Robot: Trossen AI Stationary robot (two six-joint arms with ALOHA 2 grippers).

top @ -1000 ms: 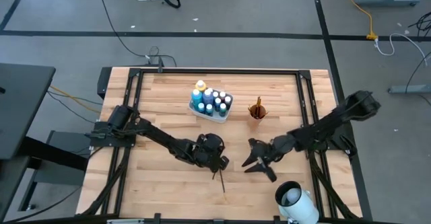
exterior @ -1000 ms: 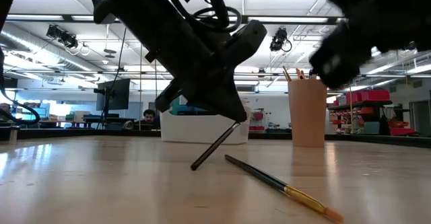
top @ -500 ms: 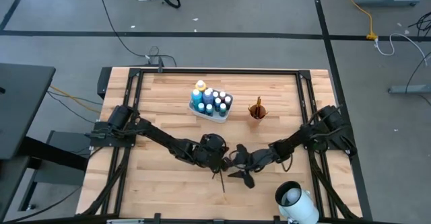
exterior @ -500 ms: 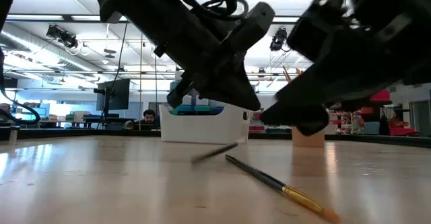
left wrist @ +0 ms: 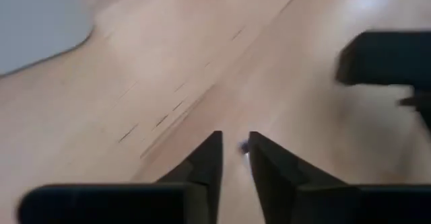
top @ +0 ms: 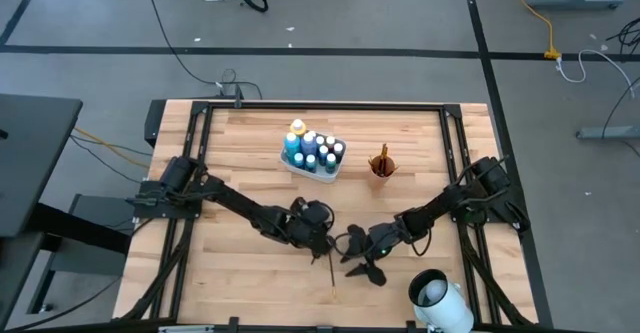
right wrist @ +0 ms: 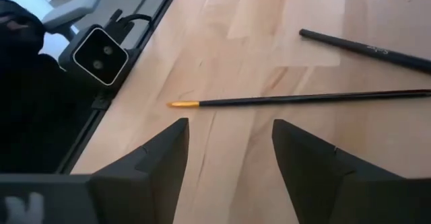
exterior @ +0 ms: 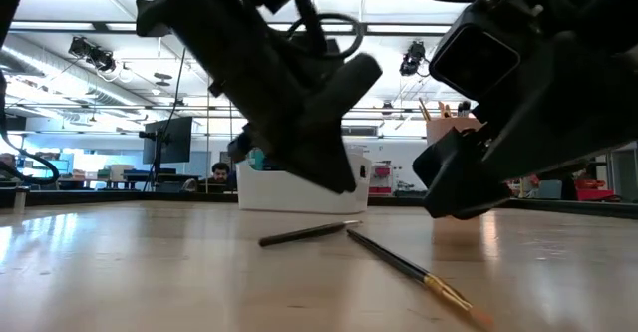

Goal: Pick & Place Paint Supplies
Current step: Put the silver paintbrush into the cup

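- Between the two grippers, two brushes lie flat on the table [top: 230, 143]: a short dark brush [exterior: 307, 233] and a longer orange-tipped brush [right wrist: 296, 99], their near ends almost touching.
- Left gripper [left wrist: 234, 158] hovers just over the short brush, fingers a narrow slit apart, holding nothing.
- Right gripper [right wrist: 229, 150] sits low with fingers spread wide and empty; the orange-tipped brush lies just ahead of its fingertips, crosswise to them.
- Bottles [top: 313, 151] sit in the tray [top: 290, 163], and more brushes stand in the cup [top: 381, 165], both well beyond the fingers.
- Risk: thin handles flat on wood could slip or roll from closing fingers, in my judgement.
- Risk: the brushes lie so close that grabbing one may nudge the other.
- Risk: the grippers work near each other and could collide.
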